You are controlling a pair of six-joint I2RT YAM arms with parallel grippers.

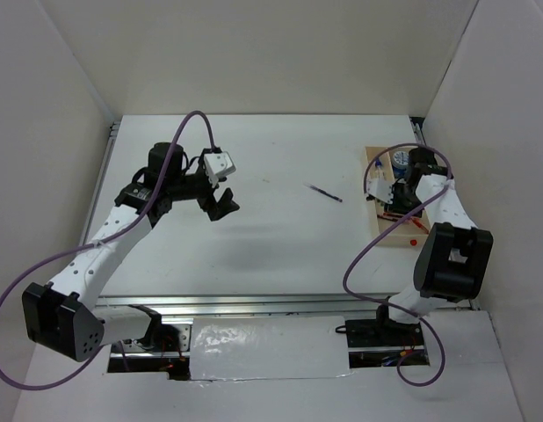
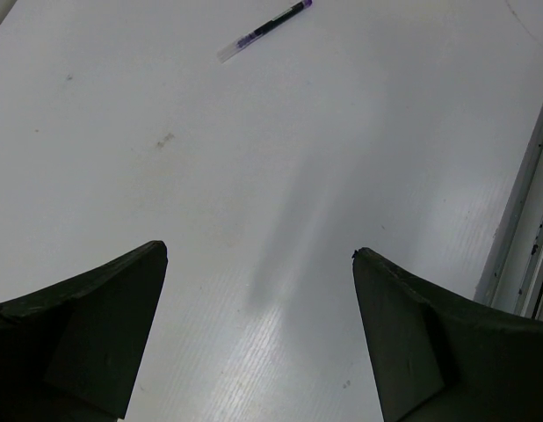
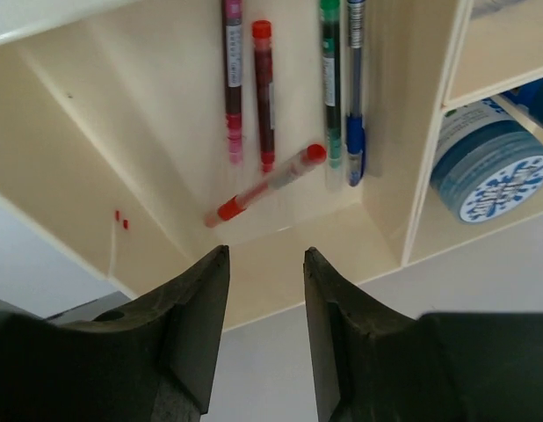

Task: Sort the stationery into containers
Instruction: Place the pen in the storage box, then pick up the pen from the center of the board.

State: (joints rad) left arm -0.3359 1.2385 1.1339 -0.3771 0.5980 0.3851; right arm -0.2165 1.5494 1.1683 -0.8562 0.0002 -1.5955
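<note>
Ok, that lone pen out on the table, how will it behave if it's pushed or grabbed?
The pen looks thin, straight and round-barrelled, so probably stiff, light and apt to roll or spin if nudged sideways. It lies flat on the smooth, slightly glossy table, so it may skid and offers little height to pinch.

The white tabletop (image 1: 280, 255) carries two things. A thin pen (image 1: 325, 193) with a purple end lies alone, well ahead of the left pincer (image 1: 223, 208). The beige tray (image 1: 396, 239) rests flat just below the right pincer (image 1: 381, 192).
</note>
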